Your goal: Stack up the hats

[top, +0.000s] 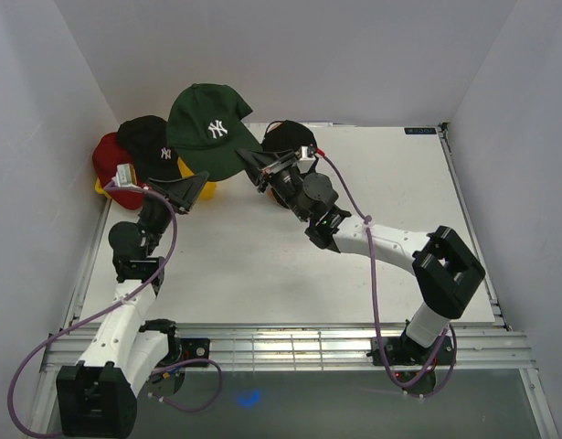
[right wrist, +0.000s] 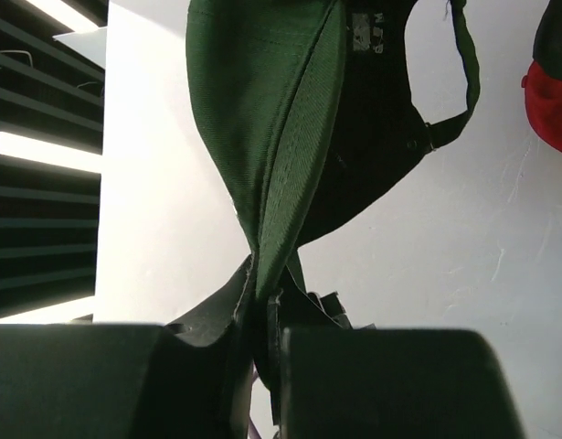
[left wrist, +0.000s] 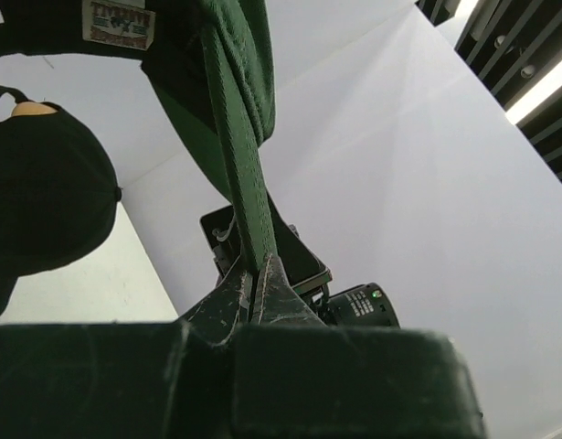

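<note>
The green Yankees cap (top: 212, 123) is held up between both arms over the table's far-left part, brim toward the near edge. The left gripper (top: 196, 183) is pinched tight on its fabric rim at one side, and the right gripper (top: 255, 169) is clamped on the opposite side. The black cap (top: 151, 144), overlapping the red cap (top: 105, 157) in the far-left corner, lies just left of it, nearer the left arm. I'd guess the carry goes rightward.
</note>
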{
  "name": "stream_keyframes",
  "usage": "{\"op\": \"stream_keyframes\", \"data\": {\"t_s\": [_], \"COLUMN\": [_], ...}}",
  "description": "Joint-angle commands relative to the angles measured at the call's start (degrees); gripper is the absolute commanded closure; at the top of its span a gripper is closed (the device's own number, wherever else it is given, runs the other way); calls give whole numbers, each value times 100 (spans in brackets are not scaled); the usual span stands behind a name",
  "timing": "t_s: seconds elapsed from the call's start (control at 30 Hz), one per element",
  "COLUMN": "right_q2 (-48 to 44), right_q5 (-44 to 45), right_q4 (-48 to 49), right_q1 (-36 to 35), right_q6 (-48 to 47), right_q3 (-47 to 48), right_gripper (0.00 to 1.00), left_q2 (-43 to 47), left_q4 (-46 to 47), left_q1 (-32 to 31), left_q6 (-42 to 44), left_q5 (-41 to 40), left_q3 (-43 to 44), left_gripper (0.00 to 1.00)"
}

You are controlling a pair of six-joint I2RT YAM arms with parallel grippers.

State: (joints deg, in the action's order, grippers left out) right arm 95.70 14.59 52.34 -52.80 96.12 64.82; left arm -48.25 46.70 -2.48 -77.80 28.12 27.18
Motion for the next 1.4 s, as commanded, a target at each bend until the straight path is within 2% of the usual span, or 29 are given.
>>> {"op": "stream_keyframes", "data": {"t_s": [0.0,0.1,0.13,0.17,0.2,0.3,0.33,0.4,0.47,0.63,0.67,0.83,0.97,1.37], "right_q2": [-491,-683,-719,-763,-763,-711,-676,-562,-439,-236,-132,133,378,221], "right_q5": [-316,-387,-413,-474,-535,-799,-878,-1142,-1343,-1845,-2028,-2373,-2837,-3234], "right_q4": [93,5,-13,-30,-48,-153,-345,-504,-645,-1041,-1154,-892,-682,417], "right_q1": [138,313,357,471,533,796,867,1121,1375,1921,2061,2344,2581,2959], "right_q6": [-225,-190,-181,-172,-172,-146,-137,-76,-5,441,574,1172,1496,1954], "right_q3": [225,119,84,84,153,399,635,847,1058,1375,1402,1315,1253,-275], "right_gripper": [92,92,92,92,92,92,92,92,92,92,92,92,92,92], "left_q2": [9,0,17,26,26,79,131,175,298,404,369,158,149,114], "left_q4": [-802,-1232,-1355,-1574,-1715,-2199,-2322,-2542,-2717,-3359,-3734,-4309,-4485,-4529], "left_q1": [-86,-86,-86,-86,-86,-86,-86,-86,-86,-86,-86,-86,-86,-86], "left_q6": [625,933,1073,1161,1258,1548,1618,1706,1742,2066,2119,2383,2445,2471], "left_q5": [668,704,704,704,704,634,599,563,484,116,28,-184,-254,-272], "left_q3": [392,656,805,894,1086,1307,1447,1571,1763,2475,2633,3416,3540,3417], "left_gripper": [100,98,90,87,78,64,55,50,38,37,37,35,34,34]}}
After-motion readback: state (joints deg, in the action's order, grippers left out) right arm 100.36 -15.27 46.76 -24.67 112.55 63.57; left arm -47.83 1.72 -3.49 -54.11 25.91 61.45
